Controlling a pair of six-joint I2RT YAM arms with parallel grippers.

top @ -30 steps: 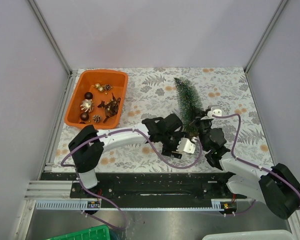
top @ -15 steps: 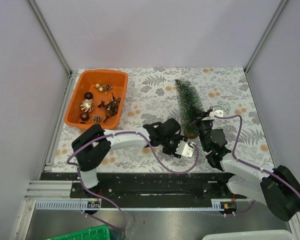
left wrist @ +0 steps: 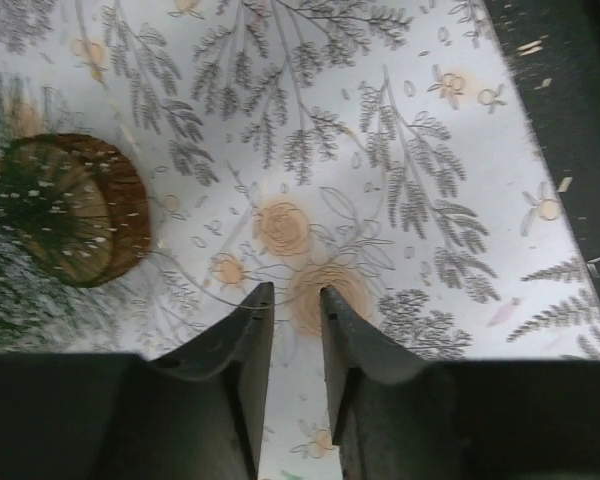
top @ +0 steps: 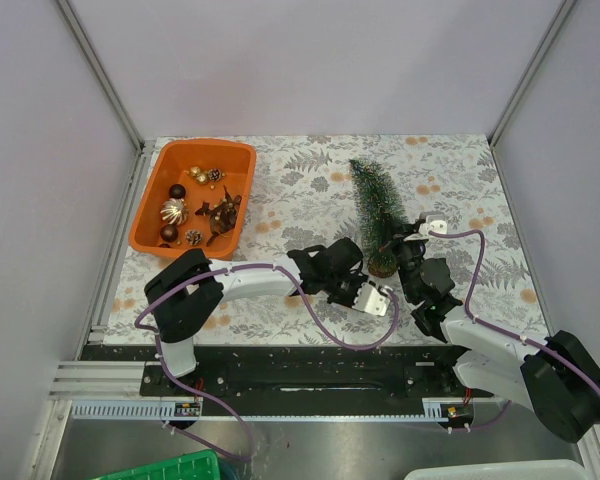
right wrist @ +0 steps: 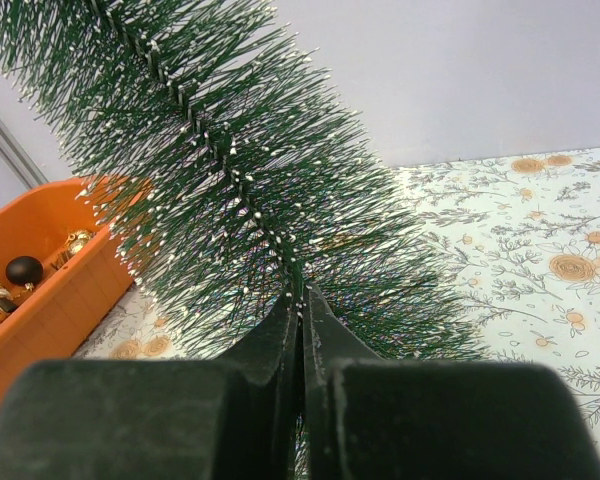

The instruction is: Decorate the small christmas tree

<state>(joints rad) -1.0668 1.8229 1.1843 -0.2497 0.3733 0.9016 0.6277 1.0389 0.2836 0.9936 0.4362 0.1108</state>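
Right gripper (right wrist: 301,296) was pinching the small christmas tree (top: 375,205) by the stem; left gripper (left wrist: 293,292) sat barely parted, empty, near its base.

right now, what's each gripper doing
left gripper: narrowly open, nothing between its jaws
right gripper: shut on the small christmas tree, at its stem

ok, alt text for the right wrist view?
The right hand, shut, pinches the small christmas tree by its stem, frosted green bristles filling the frame. At frame left an orange tray holds ornaments; floral tablecloth at right.
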